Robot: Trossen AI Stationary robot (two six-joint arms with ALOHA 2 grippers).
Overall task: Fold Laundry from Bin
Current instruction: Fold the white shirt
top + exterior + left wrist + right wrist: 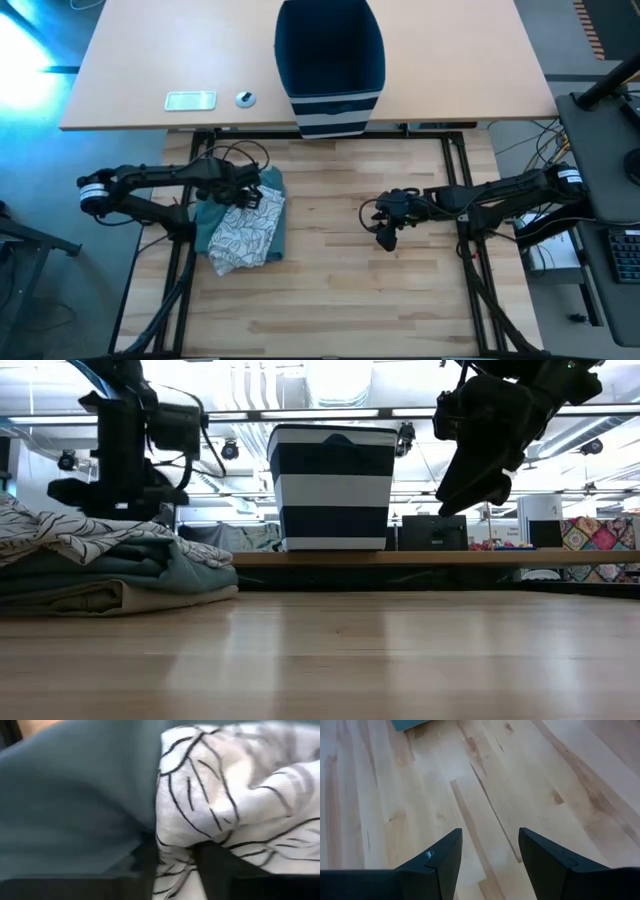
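The laundry lies in a pile on the left of the wooden table. A white cloth with black leaf lines [243, 232] is on top, a teal garment [212, 215] is beneath it, and a beige layer [80, 598] is at the bottom. My left gripper [250, 197] stands over the pile's far end, shut on the white patterned cloth [210, 795]. My right gripper [388, 236] hangs open above bare table at the right, holding nothing [490, 855]. The striped navy bin [330, 60] stands on the far desk. My left gripper pinches a bulge of the white patterned cloth [175, 845] between its two fingers [215, 865], at the pile's far end. The fingers come from above, pointing down. One layer or several, I cannot tell. The cloth still rests on the teal garment [75, 805].
On the far desk, left of the bin, lie a small white flat device [190, 100] and a small round object [245, 98]. Open wooden table [330, 290] stretches between the arms and toward the near edge.
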